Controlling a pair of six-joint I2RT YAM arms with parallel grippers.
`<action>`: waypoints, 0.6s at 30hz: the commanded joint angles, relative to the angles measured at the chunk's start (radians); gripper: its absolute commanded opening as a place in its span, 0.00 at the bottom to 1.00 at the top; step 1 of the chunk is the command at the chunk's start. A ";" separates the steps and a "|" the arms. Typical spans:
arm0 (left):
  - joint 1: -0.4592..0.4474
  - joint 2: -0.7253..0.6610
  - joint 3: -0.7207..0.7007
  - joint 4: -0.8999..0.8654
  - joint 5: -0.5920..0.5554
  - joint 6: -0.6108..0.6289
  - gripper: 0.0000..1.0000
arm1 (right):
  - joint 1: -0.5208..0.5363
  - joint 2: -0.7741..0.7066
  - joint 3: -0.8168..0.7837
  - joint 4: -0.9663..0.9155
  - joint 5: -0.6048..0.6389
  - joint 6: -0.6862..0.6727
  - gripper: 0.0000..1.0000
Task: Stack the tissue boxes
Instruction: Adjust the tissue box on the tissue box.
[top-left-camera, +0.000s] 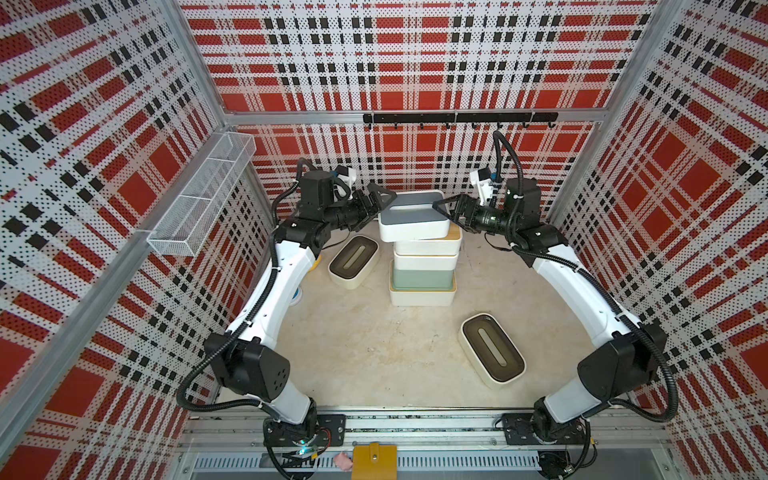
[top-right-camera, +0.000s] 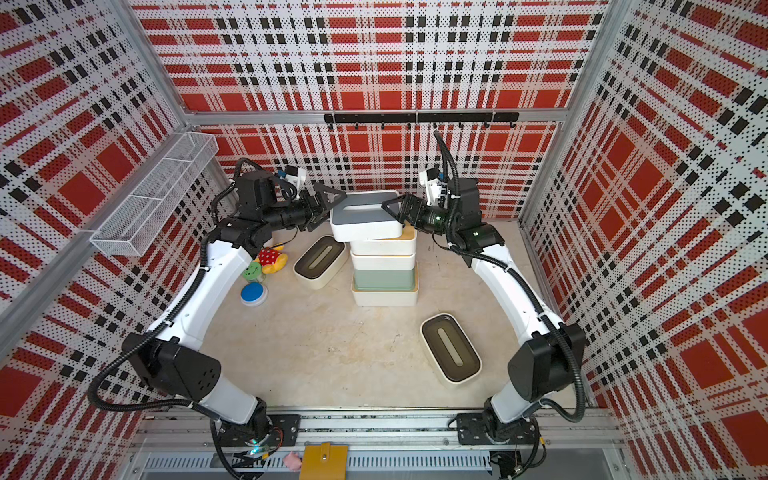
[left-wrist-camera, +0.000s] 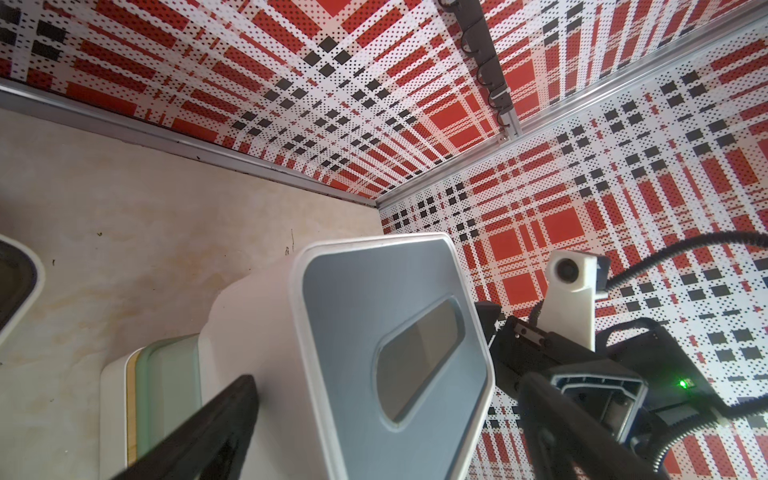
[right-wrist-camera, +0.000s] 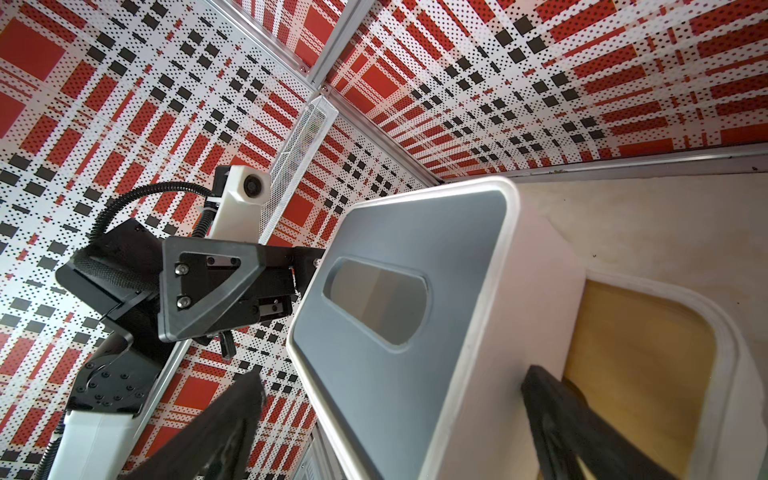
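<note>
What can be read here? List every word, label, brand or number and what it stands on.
None. The grey-lidded box, the boxes stacked under it, the near olive-lidded box and the plaid walls carry no readable words, labels or numbers.

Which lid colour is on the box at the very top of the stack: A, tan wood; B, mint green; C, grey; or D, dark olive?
C: the topmost box shows a grey lid with a slot in it.
</note>
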 joint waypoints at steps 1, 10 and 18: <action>-0.034 0.012 0.049 0.012 0.034 0.017 0.99 | 0.009 -0.053 -0.007 0.053 -0.014 0.004 1.00; -0.076 0.047 0.090 0.023 0.036 0.010 0.99 | 0.010 -0.097 -0.043 0.050 0.018 0.002 0.99; -0.105 0.078 0.118 0.035 0.039 0.005 0.99 | 0.000 -0.105 -0.056 0.033 0.040 -0.010 1.00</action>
